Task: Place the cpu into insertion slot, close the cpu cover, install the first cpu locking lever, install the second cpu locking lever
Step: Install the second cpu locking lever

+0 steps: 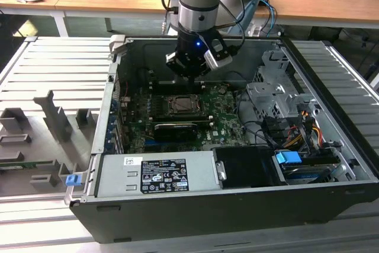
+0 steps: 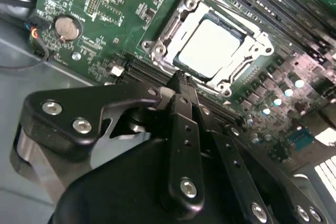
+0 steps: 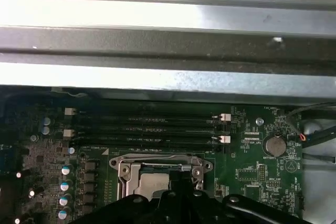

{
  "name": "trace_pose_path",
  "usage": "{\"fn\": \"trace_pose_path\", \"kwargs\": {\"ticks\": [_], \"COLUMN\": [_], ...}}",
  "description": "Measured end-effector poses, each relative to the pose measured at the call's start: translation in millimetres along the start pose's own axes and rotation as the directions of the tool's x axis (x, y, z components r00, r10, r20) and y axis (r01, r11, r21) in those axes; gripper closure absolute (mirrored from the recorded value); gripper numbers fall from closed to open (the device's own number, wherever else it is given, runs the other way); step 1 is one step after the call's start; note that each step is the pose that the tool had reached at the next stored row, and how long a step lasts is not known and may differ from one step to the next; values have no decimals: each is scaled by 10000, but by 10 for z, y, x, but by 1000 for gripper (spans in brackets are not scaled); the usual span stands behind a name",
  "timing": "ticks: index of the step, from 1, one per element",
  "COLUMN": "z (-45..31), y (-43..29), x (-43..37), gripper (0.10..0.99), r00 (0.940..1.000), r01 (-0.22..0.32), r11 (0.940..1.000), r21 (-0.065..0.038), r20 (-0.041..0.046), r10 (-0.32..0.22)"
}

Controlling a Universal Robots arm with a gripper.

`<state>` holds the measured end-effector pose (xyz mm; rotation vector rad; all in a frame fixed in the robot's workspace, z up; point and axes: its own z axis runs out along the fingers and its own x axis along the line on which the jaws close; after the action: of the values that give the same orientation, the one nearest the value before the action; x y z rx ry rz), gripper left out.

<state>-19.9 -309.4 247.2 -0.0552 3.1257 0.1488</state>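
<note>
Pale silver-beige, the cpu [image 2: 210, 51] lies flat in the insertion slot [image 2: 247, 80] on the green motherboard [image 2: 94, 19], the cpu cover [image 2: 184, 3] apparently closed around it. Just above, the gripper [image 2: 181, 85] hangs pinched together, empty.

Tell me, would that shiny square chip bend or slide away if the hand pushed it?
Probably not. The cpu looks like a flat metal-faced plate, so likely stiff. It lies inside the insertion slot with the cpu cover framing it, so it probably can't slide. Its smooth face looks slippery. The hand is just beside it.
</note>
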Motion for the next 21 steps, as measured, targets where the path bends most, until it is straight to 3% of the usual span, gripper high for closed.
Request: {"fn": "trace_pose_path", "kwargs": {"ticks": [2, 9, 14, 21], "z": [-3, -35, 11, 16], "y": [-30, -373, -485, -654], "x": [7, 24, 29, 62], "gripper": [980, 980, 980, 980], "r00": [10000, 10000, 9999, 9998], "r01": [1, -1, 146, 182], "r11": [10000, 10000, 9999, 9998], "r21": [-6, -14, -30, -32], "r20": [0, 0, -18, -22], "r10": [-1, 1, -146, -182]}}
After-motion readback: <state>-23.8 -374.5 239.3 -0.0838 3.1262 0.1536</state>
